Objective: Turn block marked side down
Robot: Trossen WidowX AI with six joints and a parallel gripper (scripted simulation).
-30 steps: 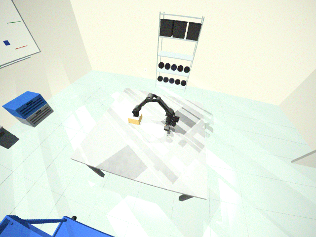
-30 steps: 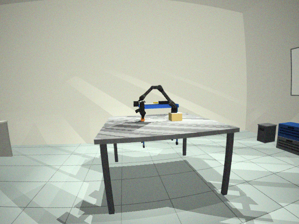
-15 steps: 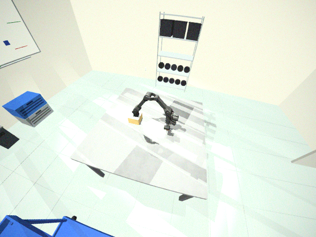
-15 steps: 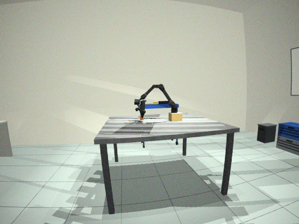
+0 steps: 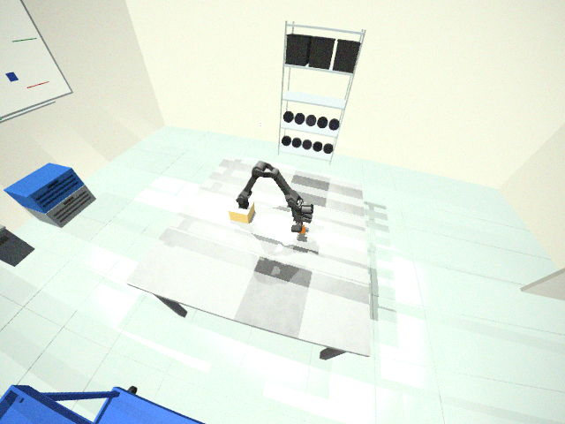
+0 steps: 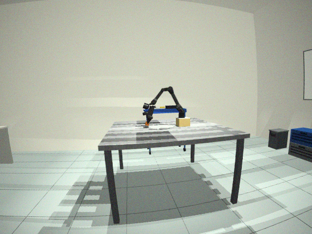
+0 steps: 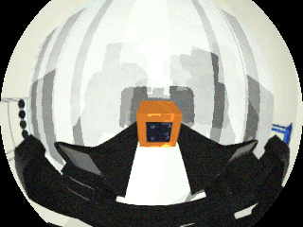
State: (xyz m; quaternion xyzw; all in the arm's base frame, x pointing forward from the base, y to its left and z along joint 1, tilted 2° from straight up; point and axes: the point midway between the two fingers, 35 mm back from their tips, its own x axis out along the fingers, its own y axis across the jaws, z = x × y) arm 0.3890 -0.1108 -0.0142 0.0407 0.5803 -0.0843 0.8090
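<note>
Gripping block, tool mid-table, edges distant

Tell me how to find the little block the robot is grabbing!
Look at the grey table in the middle of the room, then follow the black arm down to its gripper. The block is pinched there: small, orange, with a dark square mark, unlike the bigger tan box.

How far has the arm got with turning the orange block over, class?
Done: the tool is shut on the orange block down at the table. In hand: the grip itself, with the dark marked face showing toward the wrist camera, so the block is not yet turned. Left: rotate it until that face points down, set it on the table, release.
</note>
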